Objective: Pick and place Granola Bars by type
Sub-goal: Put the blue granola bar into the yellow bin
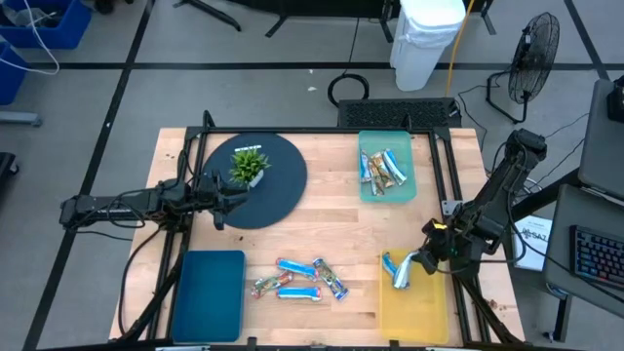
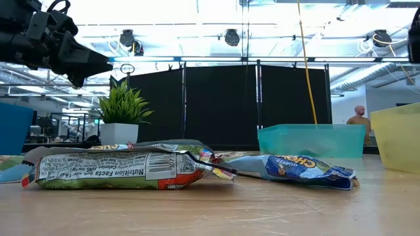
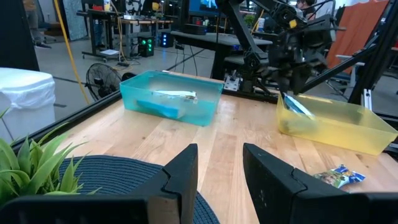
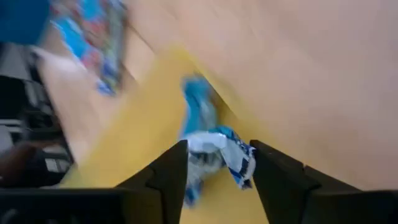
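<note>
In the low view, the nearest bar [image 2: 118, 169] has "Nutrition Facts" printed on its wrapper. The blue bar [image 2: 305, 168] beside it shows the letters "CH"; the rest cannot be read.

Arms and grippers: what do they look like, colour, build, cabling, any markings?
Both arms are dark, nearly black, built from slim jointed links. The left gripper has two broad, flat black fingers with squared tips; the right gripper has the same dark wedge-shaped pair. In the high view, black cables run along the left arm, and the right arm shows a small yellow-green spot near its wrist. No readable markings.
</note>
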{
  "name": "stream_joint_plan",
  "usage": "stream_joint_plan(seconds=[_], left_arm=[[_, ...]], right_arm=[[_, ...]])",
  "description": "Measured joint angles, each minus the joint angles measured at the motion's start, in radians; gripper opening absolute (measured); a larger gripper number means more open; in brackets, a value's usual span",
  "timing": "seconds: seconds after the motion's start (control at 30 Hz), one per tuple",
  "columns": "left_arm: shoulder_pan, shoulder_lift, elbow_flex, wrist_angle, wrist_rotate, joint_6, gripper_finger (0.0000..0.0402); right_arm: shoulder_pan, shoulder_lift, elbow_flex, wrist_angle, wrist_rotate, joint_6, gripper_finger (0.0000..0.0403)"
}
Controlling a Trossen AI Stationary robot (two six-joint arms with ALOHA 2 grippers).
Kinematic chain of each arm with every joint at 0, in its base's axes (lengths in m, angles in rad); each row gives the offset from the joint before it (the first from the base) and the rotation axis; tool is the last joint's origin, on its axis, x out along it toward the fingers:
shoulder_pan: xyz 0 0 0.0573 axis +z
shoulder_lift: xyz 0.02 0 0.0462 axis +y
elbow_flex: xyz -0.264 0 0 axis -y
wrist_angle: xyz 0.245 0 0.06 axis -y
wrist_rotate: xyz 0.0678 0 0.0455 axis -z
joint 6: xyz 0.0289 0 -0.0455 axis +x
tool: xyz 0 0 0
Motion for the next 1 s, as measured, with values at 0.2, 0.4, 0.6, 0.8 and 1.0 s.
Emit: stream_joint_plan(seconds=[0.2, 0.4, 0.6, 0.8, 1.0], left_arm=[[0.0, 0.0, 0.0, 0.0, 0.0, 0.0, 0.0132], [0.0, 0.0, 0.0, 0.0, 0.0, 0.0, 0.0132], [0.0, 0.0, 0.0, 0.0, 0.0, 0.0, 0.0132], [0.0, 0.0, 0.0, 0.0, 0.0, 0.0, 0.0132], [0.0, 0.0, 0.0, 0.001, 0.0, 0.0, 0.0132]], right_arm=[[0.0, 0.0, 0.0, 0.145, 0.204, -0.25, 0.0182], [-0.005, 0.001, -0.108, 0.446, 0.313, -0.5, 0.0178], [-0.054, 0.001, -0.373, 0.978, 0.267, -0.595, 0.0174], [-0.072, 0.0, -0.446, 1.124, 0.163, -0.649, 0.0154], [-0.088, 0.0, -0.364, 1.119, 0.156, -0.937, 0.0103]])
